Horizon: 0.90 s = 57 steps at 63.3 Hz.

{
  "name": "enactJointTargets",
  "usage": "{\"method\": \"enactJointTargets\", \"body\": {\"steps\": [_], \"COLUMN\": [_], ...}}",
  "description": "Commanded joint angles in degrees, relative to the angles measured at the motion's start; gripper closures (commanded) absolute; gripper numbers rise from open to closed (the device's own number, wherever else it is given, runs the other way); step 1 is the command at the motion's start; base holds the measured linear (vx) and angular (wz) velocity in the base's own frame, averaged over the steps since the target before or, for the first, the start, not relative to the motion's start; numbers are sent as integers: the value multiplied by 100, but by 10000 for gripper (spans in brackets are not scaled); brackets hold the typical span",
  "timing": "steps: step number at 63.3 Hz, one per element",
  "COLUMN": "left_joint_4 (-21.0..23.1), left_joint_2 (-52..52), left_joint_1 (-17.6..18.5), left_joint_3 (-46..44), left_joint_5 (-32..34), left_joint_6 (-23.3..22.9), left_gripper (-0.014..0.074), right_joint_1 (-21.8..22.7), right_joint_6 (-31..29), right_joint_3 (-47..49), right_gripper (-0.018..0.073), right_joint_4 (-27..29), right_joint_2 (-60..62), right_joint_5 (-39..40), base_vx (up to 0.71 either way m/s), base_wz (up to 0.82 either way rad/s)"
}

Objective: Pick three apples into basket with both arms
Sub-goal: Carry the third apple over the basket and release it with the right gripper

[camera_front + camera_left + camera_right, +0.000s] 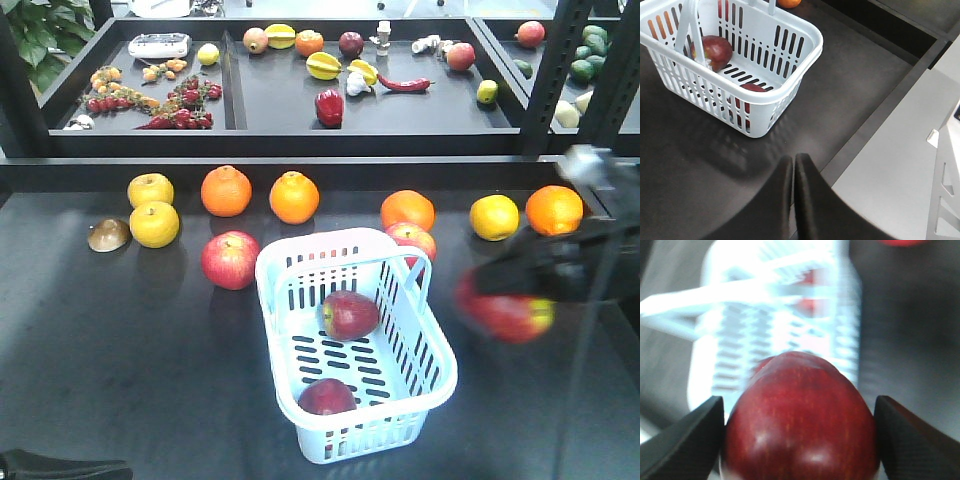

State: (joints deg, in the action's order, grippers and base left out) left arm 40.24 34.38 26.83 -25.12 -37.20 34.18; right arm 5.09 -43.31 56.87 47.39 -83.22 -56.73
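Left tool (792, 190): we see its black fingers pressed together with nothing between them, parked low over the table (700, 165) at its near edge, well to the left of the basket; we judge it stands clear so the other arm can deliver.
Basket (285, 300): it sits mid-table, long side running away from us, handles standing up above the rim.
Basket contents: we count two dark apples inside, one (350, 315) near the middle of the slotted floor, the other (326, 397) against the near end wall.
Third apple (800, 415): clamped between the right tool's two pads, which press its flanks; in the front view it is blurred, held in the air just right of the basket.
Right tool (799, 432): gripping that apple, pointed at the basket; we judge it is carrying the last fruit over.
Progress: two in, one pending, by our count.
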Motion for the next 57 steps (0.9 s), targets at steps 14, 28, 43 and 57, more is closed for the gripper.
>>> {"method": "enactJointTargets", "body": {"steps": [14, 28, 43, 57], "left_joint_4": [182, 182, 182, 182], "left_joint_2": [0, 0, 0, 0], "left_joint_1": [18, 18, 18, 18], "left_joint_3": [-130, -130, -130, -130], "left_joint_5": [284, 272, 272, 267], "left_joint_6": [-11, -11, -11, -11], "left_gripper": [602, 602, 602, 602], "right_joint_1": [-1608, -1974, -2042, -2042], "right_joint_6": [-174, -220, -362, -367], "right_joint_3": [150, 150, 150, 150], "right_gripper": [449, 86, -149, -90], "right_joint_4": [325, 453, 522, 711], "right_joint_2": [5, -409, -511, -511], "right_joint_5": [1736, 2273, 2329, 2195], "base_vx": [0, 0, 0, 0], "base_wz": [0, 0, 0, 0]}}
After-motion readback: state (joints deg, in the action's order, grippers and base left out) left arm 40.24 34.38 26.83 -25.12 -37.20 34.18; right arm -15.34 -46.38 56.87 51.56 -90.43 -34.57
